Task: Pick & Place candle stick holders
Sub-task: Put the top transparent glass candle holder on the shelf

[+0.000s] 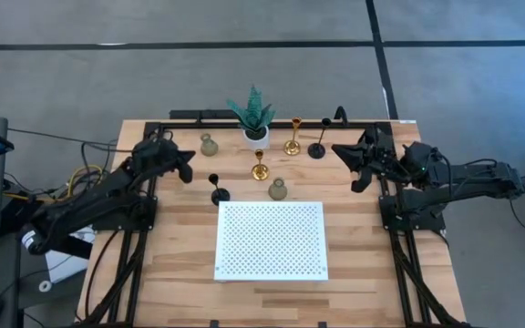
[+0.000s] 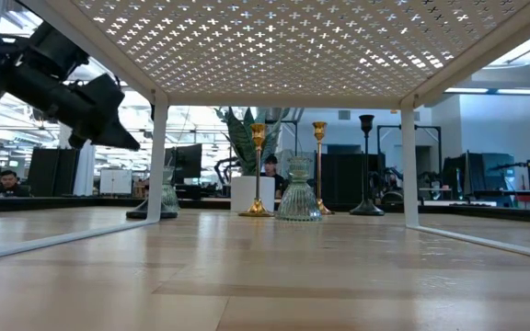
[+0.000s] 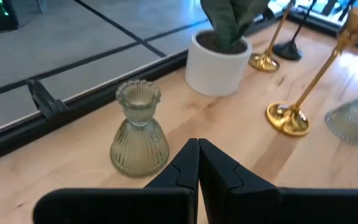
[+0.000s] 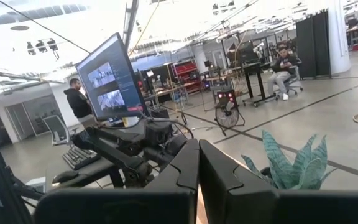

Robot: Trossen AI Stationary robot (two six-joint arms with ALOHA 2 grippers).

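Squat ribbed grey-green glass holder (image 3: pixel 138 130): judged fragile, slippery; best gripped at neck. Left gripper (image 3: pixel 197 163) was closed, empty.

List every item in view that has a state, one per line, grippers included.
left gripper: shut, empty, near a grey-green holder
right gripper: shut, empty
six candle stick holders: all upright on the table
plant: upright in its pot
white perforated rack: nothing on it
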